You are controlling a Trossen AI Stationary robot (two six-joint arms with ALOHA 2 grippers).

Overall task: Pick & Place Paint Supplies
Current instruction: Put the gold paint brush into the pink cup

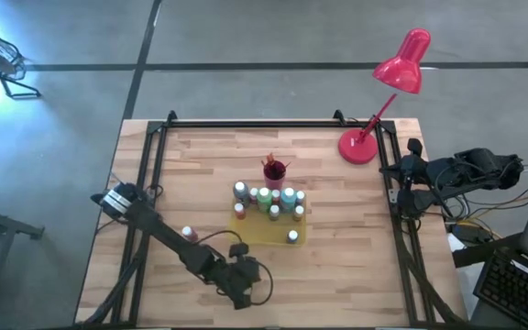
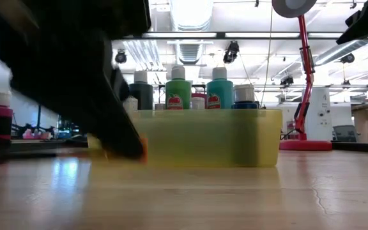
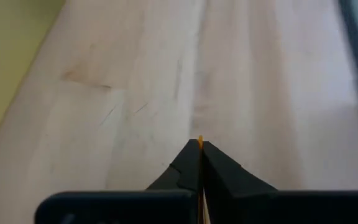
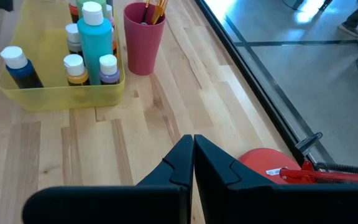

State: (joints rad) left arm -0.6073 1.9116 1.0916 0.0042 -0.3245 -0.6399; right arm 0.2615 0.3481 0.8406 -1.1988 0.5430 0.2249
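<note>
Paint bottles (image 1: 269, 200) stand in the yellow tray (image 1: 264, 234) at frame centre of the table (image 1: 337, 257). Lower left, the left tool (image 1: 244, 286) pinches an orange-tipped brush (image 3: 199, 142) (only the tip shows). The right tool (image 4: 192, 140), at right edge, is closed, empty.

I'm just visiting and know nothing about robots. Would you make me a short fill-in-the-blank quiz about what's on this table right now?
1. The paint bottles stand together inside a flat tray whose colour is ____.
2. The brushes stand in a small cup coloured ____.
3. The left gripper, low over the wood near the table's front edge, is shut on something thin with a tip coloured ____.
4. The lamp at the table's far right corner is ____.

Missing words: yellow; magenta; orange; red
</note>
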